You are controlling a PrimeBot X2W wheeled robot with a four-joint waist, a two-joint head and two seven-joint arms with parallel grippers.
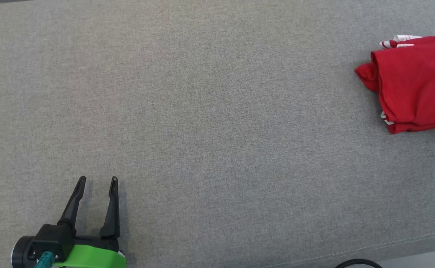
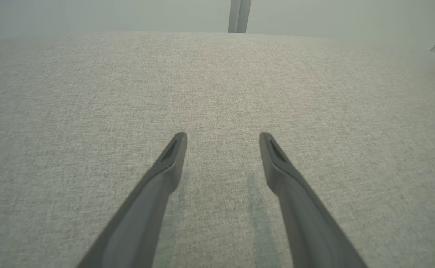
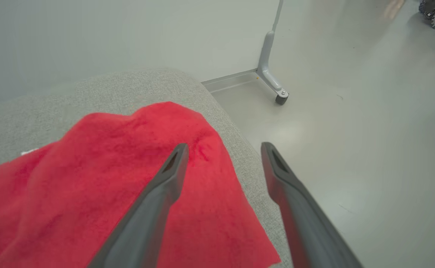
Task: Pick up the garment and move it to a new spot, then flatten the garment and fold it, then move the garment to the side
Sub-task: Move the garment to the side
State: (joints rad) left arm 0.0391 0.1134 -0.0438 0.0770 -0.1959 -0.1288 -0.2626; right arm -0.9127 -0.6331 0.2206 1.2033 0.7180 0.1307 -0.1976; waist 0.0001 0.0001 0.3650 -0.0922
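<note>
Grey fabric-covered surface [image 1: 217, 111], plain pale wall [image 3: 128, 33], glossy pale floor [image 3: 370, 130], grey metal stand foot [image 3: 271, 80]

Nothing legible appears anywhere. The folded red cloth garment [image 1: 415, 82] on the grey fabric surface has small white marks [image 1: 402, 38] at its edge, but too little of them shows to tell whether they are lettering.

The left tool [image 1: 97, 179] has black fingers [image 1: 110, 212], green housing [image 1: 91, 257].

Prob. lab: partition foot [image 3: 273, 82], bare floor [image 3: 370, 149]
</note>
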